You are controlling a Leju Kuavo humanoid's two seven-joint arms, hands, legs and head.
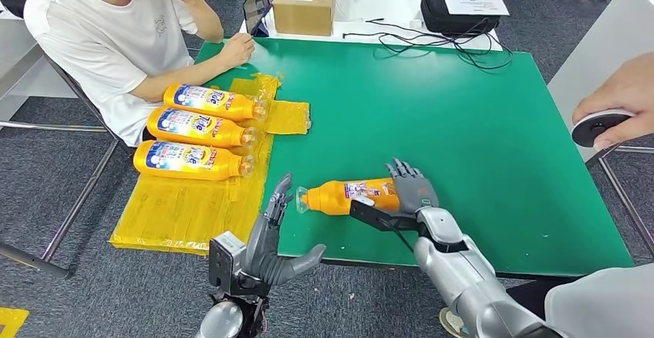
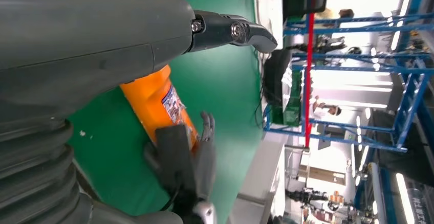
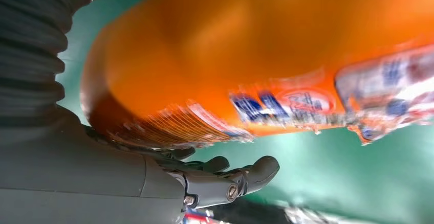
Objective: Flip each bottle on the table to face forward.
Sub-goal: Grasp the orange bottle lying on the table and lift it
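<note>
An orange bottle [image 1: 343, 197] lies on its side near the front edge of the green table [image 1: 463, 122], cap pointing left, a small label patch showing on top. My right hand [image 1: 412, 195] grips its base end, fingers spread on the far side and thumb along the near side; the right wrist view shows the bottle [image 3: 256, 45] pressed close against the palm [image 3: 128, 183]. My left hand [image 1: 270, 241] hovers open at the table's front edge, fingers pointing toward the cap without touching it. Three more orange bottles [image 1: 204, 100] [image 1: 200, 127] [image 1: 189, 160] lie at the left with blue labels up.
The three bottles rest on a yellow plastic sheet [image 1: 185, 207] overhanging the table's left edge. A person in a white shirt [image 1: 100, 37] sits at the far left, a forearm on the table. Another person's hand [image 1: 617, 95] holds a round device at the right. A cardboard box [image 1: 303, 5], black case [image 1: 455, 10] and cables lie beyond.
</note>
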